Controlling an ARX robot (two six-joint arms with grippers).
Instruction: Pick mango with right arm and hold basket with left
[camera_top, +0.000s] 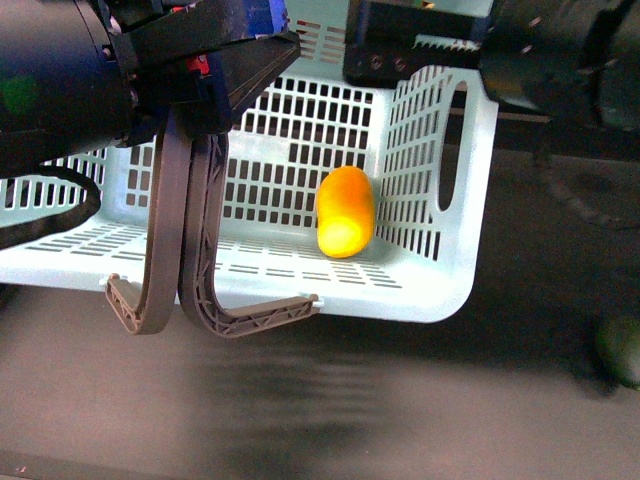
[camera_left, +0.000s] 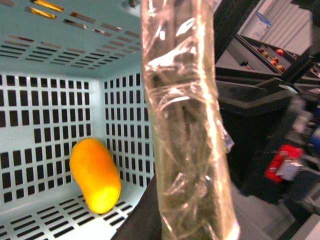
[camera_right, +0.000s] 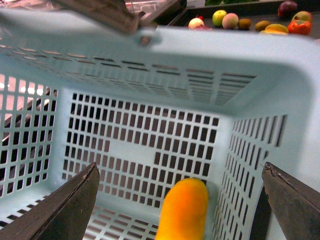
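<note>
As oval mango (camera_top: 346, 212) lies in slotted basket (camera_top: 415, 180) (pale plastic), right gripper (camera_right: 180, 170) splayed empty, left gripper (camera_left: 185, 150) unclear.

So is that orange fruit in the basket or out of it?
In: the smooth yellow-orange mango lies inside the pale blue slotted plastic basket, beside a wall.

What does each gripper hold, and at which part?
Right gripper holds nothing: it is open, apart from the mango in the basket. Left gripper hangs at the basket's near rim; whether it grips it cannot be told.
</note>
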